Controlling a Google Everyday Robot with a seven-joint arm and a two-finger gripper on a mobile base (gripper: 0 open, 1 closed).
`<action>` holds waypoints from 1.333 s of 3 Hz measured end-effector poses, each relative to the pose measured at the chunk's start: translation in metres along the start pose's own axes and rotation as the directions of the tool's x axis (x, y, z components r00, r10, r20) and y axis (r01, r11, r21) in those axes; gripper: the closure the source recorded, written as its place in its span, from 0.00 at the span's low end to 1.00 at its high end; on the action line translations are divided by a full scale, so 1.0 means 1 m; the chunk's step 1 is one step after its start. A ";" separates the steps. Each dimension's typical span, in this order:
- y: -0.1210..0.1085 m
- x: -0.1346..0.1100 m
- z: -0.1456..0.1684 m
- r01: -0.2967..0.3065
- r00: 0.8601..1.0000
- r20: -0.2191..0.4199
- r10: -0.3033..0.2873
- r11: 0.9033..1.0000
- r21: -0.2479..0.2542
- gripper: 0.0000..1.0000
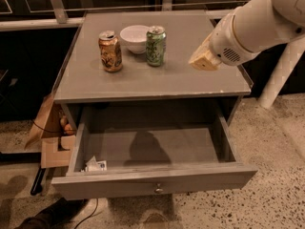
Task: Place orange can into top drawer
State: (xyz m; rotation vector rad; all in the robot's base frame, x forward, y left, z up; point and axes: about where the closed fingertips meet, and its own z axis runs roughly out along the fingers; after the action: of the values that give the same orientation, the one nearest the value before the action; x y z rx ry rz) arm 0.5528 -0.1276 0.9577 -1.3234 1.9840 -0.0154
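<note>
The orange can [110, 51] stands upright on the grey tabletop [157, 75] at the left. The top drawer [152, 182] is pulled wide open below the tabletop, with its round metal knob at the front. My gripper [202, 60] hangs over the right part of the tabletop, well to the right of the orange can, on the end of the white arm [257, 23]. It holds nothing that I can see.
A white bowl [135, 37] and a green can [156, 45] stand just right of the orange can. A small white packet [95, 165] lies in the drawer's front left corner. Cardboard [50, 137] sits on the floor left of the table.
</note>
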 end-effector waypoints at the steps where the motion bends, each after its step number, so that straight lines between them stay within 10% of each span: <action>1: 0.002 -0.003 0.008 -0.020 0.999 0.029 0.021 1.000 -0.003 1.00; 4: -0.001 -0.049 0.097 -0.142 0.961 0.241 0.137 0.990 0.005 1.00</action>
State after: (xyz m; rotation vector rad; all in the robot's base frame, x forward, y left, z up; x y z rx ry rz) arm 0.6194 -0.0530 0.9153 -1.1120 1.8590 0.1816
